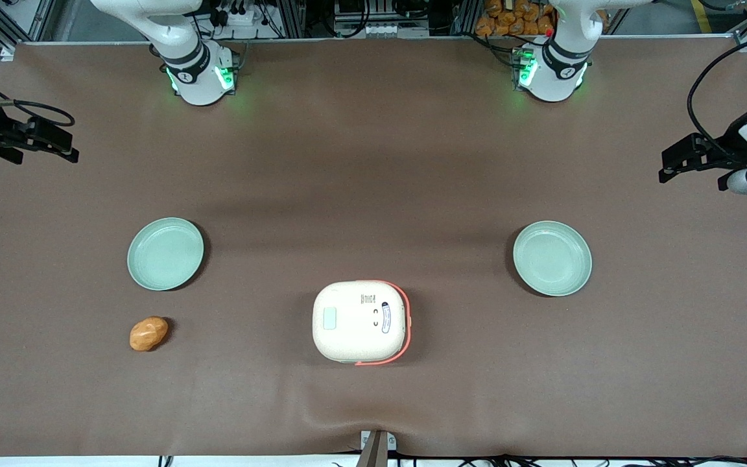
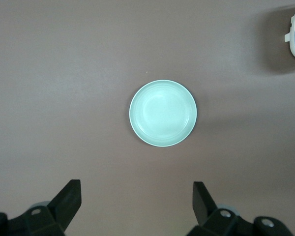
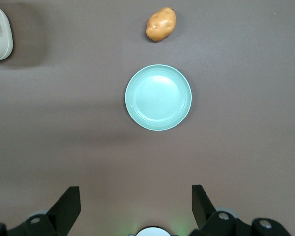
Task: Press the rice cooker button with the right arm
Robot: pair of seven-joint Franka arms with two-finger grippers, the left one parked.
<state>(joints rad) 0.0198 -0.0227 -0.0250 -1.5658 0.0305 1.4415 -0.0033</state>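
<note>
Overhead, end effector [image 3: 132,209] spread wide, empty, high above table, rice cooker [image 1: 360,322] well apart.

**Smooth plastic and glaze on matt brown cloth**

The rice cooker [image 1: 360,321] has a smooth, cream plastic-looking shell with a soft sheen. Both mint plates [image 1: 165,253] [image 1: 552,258] look glazed and glossy. The potato [image 1: 148,333] has dull, uneven skin. The table cover [image 1: 373,162] is matt, slightly wrinkled cloth. High over the working arm's end, the gripper [image 3: 135,209] spreads matt black fingers.

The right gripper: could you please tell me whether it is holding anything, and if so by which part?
Nothing is held. The gripper hangs open above a green plate, toward the working arm's end of the table, well apart from the rice cooker.
</note>
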